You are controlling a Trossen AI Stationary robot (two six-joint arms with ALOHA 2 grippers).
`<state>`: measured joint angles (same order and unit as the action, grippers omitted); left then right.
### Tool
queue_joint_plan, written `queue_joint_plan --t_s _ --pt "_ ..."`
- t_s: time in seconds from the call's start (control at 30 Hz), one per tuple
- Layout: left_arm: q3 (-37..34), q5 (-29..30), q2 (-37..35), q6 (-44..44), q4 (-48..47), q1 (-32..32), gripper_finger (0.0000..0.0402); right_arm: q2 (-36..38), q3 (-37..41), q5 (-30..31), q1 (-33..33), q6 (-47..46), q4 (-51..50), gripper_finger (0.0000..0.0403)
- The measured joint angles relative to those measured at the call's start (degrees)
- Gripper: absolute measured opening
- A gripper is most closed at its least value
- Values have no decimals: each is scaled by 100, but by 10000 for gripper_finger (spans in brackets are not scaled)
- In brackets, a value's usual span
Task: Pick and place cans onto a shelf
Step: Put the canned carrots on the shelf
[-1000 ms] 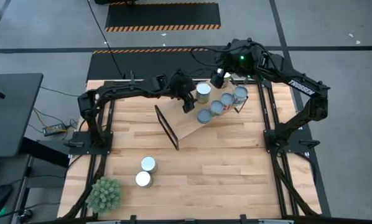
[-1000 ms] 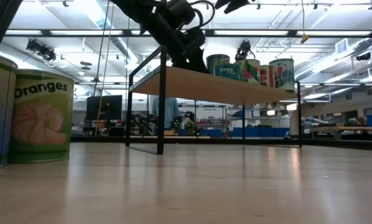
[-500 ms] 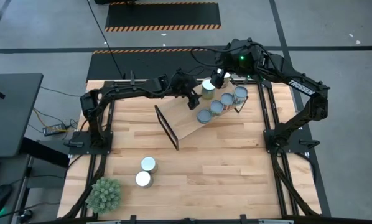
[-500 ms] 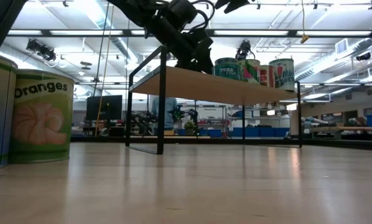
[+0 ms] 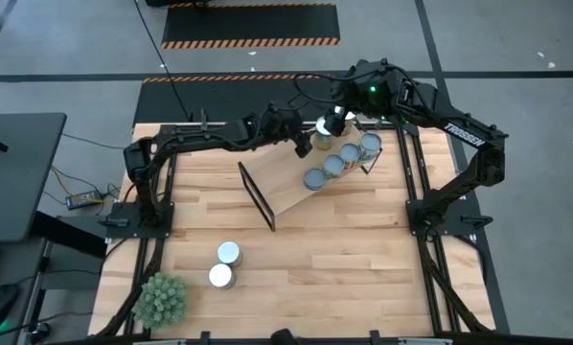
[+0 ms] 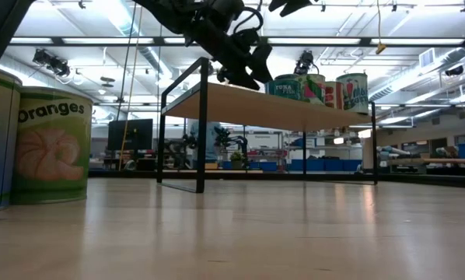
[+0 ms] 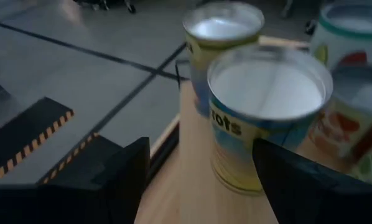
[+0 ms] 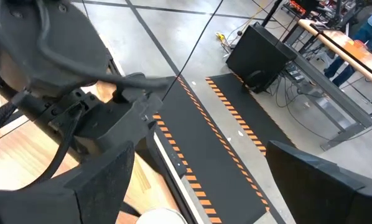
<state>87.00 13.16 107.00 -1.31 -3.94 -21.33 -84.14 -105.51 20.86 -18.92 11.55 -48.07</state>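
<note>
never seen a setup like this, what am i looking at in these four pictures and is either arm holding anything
Two dark robot arms work at a wooden table, stacking cans on a shelf, a light plank on black end frames. One picture looks straight down; one looks level across the tabletop; two come from cameras on the arms' wrists.

From above, the left hand sits at the shelf's far end, open, with a blue-and-yellow can standing just past its fingers on the plank, not gripped. The right hand hovers just beyond, open and empty.

Other cans stand on the shelf. Two cans wait on the table near a spiky green plant; one reads "Oranges".
</note>
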Motion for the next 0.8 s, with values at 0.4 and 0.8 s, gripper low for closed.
queue_joint_plan --t_s 0.4,0.8 --pt "2 -758 -168 -114 -548 -247 288 0 0 0 2 -11 -2 372" --pt "0 -794 -7 -275 25 -185 288 0 0 0 2 -83 -2 372"
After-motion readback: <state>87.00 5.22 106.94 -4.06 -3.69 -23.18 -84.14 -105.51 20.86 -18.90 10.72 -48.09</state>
